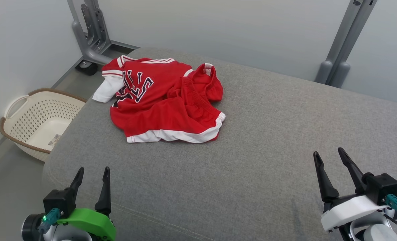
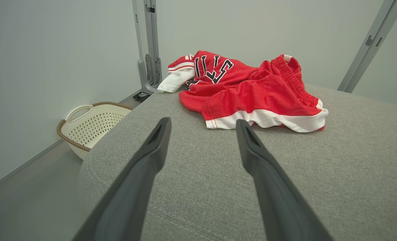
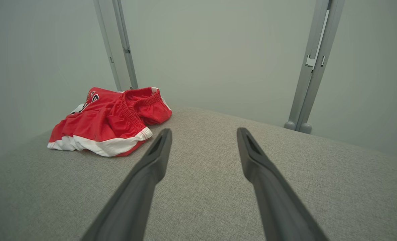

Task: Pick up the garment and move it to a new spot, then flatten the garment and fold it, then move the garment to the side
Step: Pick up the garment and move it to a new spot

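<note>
Head view: we see the red jersey point(image 1: 165, 100) crumpled back-left on the grey cushion point(image 1: 268, 150); left gripper point(image 1: 94, 169) and right gripper point(image 1: 328, 151) both spread, empty. Left wrist: a laundry basket point(image 2: 91, 129) sits beside the cushion (a careless drag could drop the jersey there). Right wrist: jersey well apart.

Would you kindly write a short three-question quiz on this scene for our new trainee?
1. True or false: the left gripper is shut on the red garment.
2. Where is the cream basket? A: on the grey cushion; B: on the floor at the cushion's left; C: on top of the garment.
3. Fill in: the garment lies ___, not folded.
Key: 1 false, it is open and well short of the garment; 2 B; 3 crumpled.
</note>
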You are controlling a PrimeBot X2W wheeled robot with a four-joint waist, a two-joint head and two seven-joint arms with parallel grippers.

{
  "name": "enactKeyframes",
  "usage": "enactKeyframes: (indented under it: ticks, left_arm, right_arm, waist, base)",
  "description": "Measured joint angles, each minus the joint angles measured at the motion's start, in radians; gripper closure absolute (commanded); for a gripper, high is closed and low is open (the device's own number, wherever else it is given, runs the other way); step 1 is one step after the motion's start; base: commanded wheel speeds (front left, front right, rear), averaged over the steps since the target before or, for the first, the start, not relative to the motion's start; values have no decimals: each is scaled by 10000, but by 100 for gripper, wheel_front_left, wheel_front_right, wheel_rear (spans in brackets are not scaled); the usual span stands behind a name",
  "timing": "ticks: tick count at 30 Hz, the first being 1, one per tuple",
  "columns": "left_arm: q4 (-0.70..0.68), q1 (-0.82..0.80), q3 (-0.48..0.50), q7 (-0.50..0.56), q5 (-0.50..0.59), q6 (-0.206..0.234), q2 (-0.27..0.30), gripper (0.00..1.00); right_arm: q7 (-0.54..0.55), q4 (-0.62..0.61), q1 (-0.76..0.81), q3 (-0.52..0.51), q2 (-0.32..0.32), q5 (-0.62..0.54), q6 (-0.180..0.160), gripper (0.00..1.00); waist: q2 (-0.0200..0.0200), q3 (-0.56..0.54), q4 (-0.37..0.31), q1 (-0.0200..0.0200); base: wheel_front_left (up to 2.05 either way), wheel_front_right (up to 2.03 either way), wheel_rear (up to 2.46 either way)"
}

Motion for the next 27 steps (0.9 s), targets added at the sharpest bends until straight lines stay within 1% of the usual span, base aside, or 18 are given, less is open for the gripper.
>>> enactKeyframes:
  ticks: [7,14,18,19,23,27]
  left_arm:
    - [242,-97,0,0,-205,-23,-29,0]
    - [433,-1087,-100,144,-435,-105,-42,0]
    - [430,-2151,-284,604,-508,-196,-58,0]
    - [447,-2673,-445,928,-512,-199,-84,0]
    - [694,-3605,-625,1724,-673,-228,-134,0]
    - [830,-4477,-757,2424,-779,-284,-190,0]
  right_arm:
    - [0,-58,-9,-63,0,-79,8,0]
    - [-4,-267,-302,63,-36,-253,82,0]
    - [-10,-324,-599,105,-153,-410,128,0]
    - [-10,-349,-731,119,-265,-422,140,0]
    - [-10,-401,-1059,125,-391,-493,142,0]
    - [-12,-479,-1496,176,-497,-554,217,0]
  waist:
    - [0,282,-81,0]
    - [0,781,-134,0]
    - [0,1241,-193,0]
    - [0,1491,-230,0]
    - [0,2010,-317,0]
    - [0,2551,-423,0]
  base:
    - [0,0,0]
    - [0,0,0]
    - [0,0,0]
    - [0,0,0]
    - [0,0,0]
    - [0,0,0]
